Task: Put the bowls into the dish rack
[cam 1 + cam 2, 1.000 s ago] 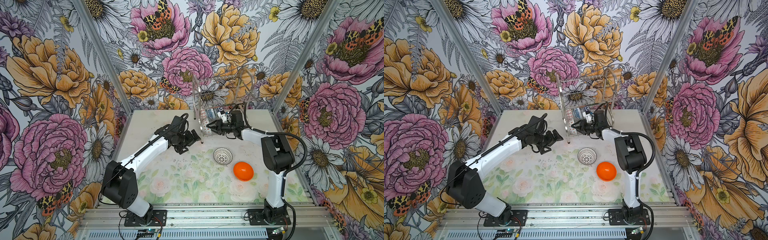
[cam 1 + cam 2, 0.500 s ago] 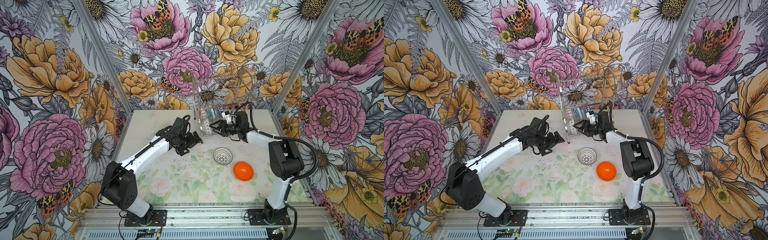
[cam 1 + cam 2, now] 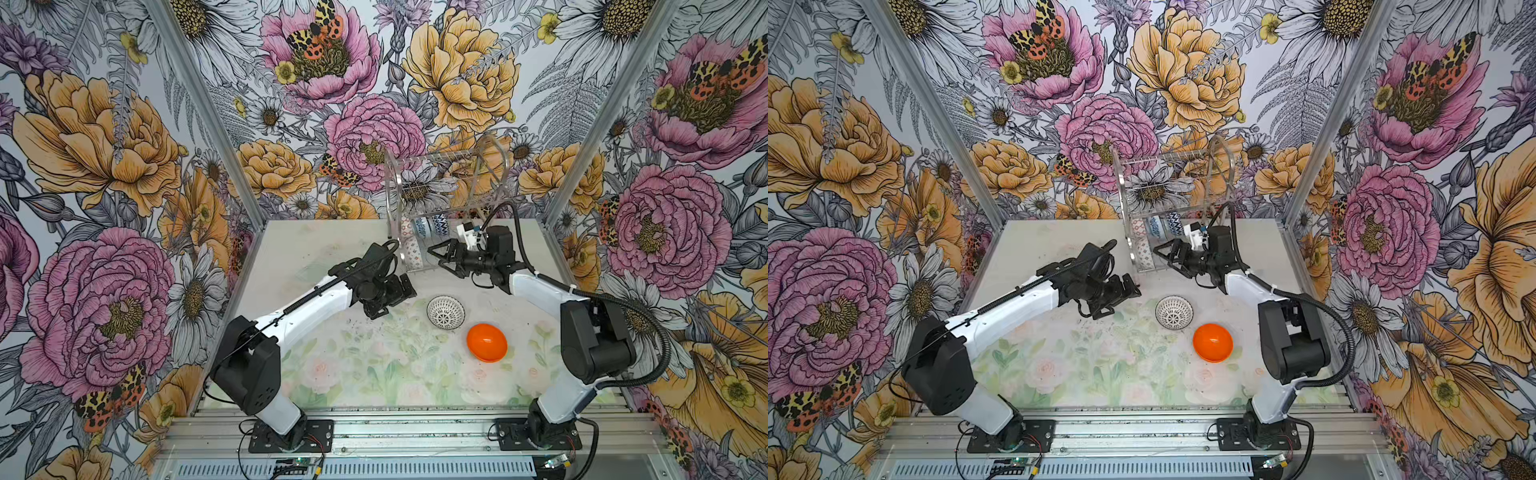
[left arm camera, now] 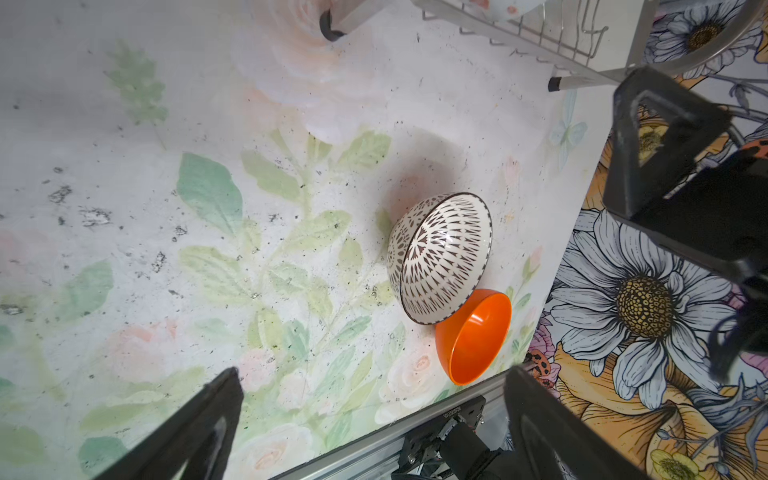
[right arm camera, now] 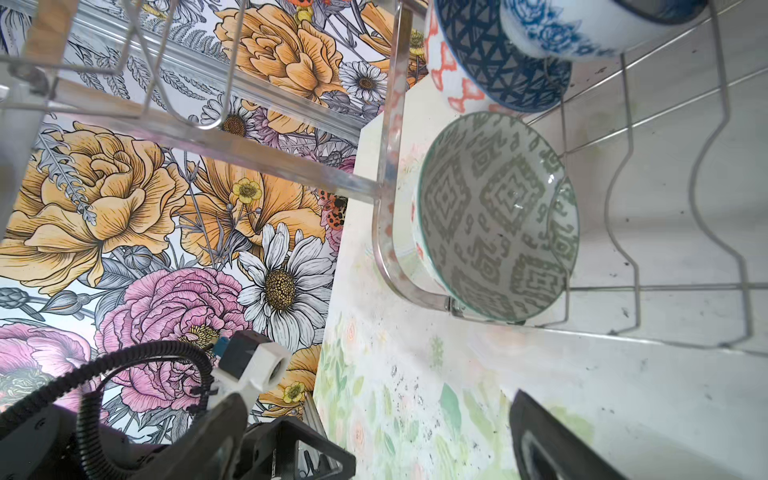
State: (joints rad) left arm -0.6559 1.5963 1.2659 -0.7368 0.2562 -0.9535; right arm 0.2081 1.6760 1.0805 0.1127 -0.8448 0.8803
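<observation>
Floral tabletop (image 3: 374, 365), orange bowl (image 3: 486, 343), bracket lettering (image 4: 453, 412) illegible

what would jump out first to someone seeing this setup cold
The loud floral wallpaper on all three walls hits first. On the pale table, a glossy orange bowl glows right of centre, near a black-and-white bowl. At the back, the shiny dish rack already holds patterned bowls on its lower tier.

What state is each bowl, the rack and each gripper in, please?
Left gripper: open, empty.
Right gripper: open, empty.
Dish rack: upright, holds four bowls.
Grey-green bowl: racked on edge.
Orange-white bowl: racked.
Blue lattice bowl: racked.
Blue floral bowl: racked.
Black-and-white bowl: on table.
Orange bowl: on table.
</observation>
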